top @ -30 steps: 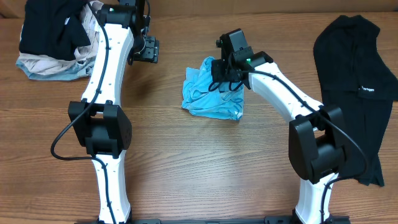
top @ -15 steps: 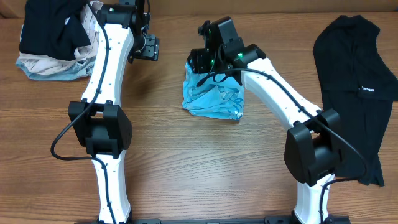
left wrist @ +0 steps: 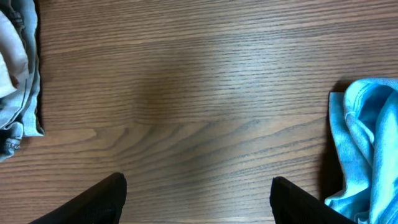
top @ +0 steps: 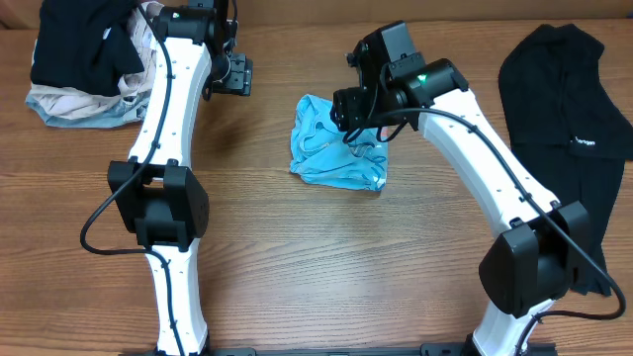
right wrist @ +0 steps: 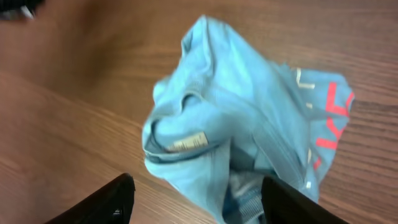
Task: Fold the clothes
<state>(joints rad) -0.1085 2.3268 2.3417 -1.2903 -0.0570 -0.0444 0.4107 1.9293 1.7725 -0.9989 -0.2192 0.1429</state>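
Fabric in a crumpled heap: that is how the light blue T-shirt (top: 334, 153) lies near the middle of the table (top: 297, 267), unfolded, resting on the wood. My right gripper (top: 348, 107) hangs over the heap's far right part with its jaws apart and nothing clamped between them. From my right wrist I look down past both fingertips (right wrist: 121, 193) onto the shirt. Its neck label (right wrist: 186, 143) faces up and red lettering (right wrist: 333, 118) shows on the right side of the heap. My left gripper (top: 233, 77) is off to the left, well apart from the shirt, jaws spread too and holding nothing, with bare wood under it. From that wrist the shirt's edge shows at the right border. A bundle of black and beige clothes (top: 79, 59) sits in the far left corner, its pale edge just in my left wrist's view. A plain black garment (top: 564, 109) lies along the table's right side.
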